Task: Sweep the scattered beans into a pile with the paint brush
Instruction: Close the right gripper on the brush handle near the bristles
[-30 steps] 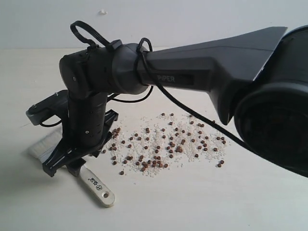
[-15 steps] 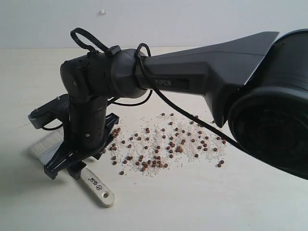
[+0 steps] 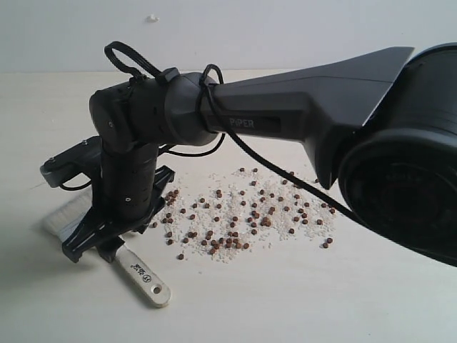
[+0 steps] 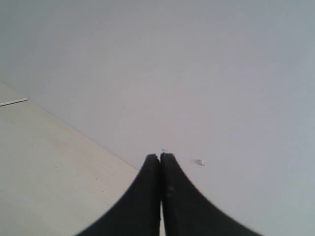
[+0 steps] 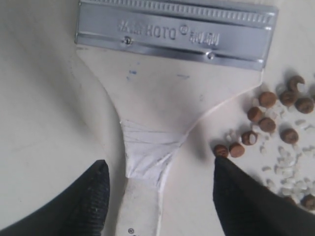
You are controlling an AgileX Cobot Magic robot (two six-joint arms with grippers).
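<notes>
The paint brush (image 3: 146, 277) lies flat on the pale table at the left, its off-white bristles (image 3: 63, 216) pointing left and its pale handle toward the front. My right gripper (image 3: 94, 246) hangs over the handle just behind the silver ferrule (image 5: 174, 32). It is open, with one finger on each side of the handle (image 5: 145, 162) and not touching it. The beans (image 3: 246, 213) lie scattered with white grains to the right of the brush, and some lie beside the right finger (image 5: 268, 123). No pile is in view. My left gripper (image 4: 161, 156) is shut and empty, facing the wall.
The right arm's dark body (image 3: 307, 107) and black cable (image 3: 285, 171) stretch across the table above the beans. A grey wall (image 3: 285, 28) with a small white speck (image 3: 152, 17) stands behind the table. Bare tabletop (image 3: 285, 300) lies in front of the beans.
The right gripper has shifted slightly left and down over the brush handle, jaws staying open. Brush and beans have not moved.
</notes>
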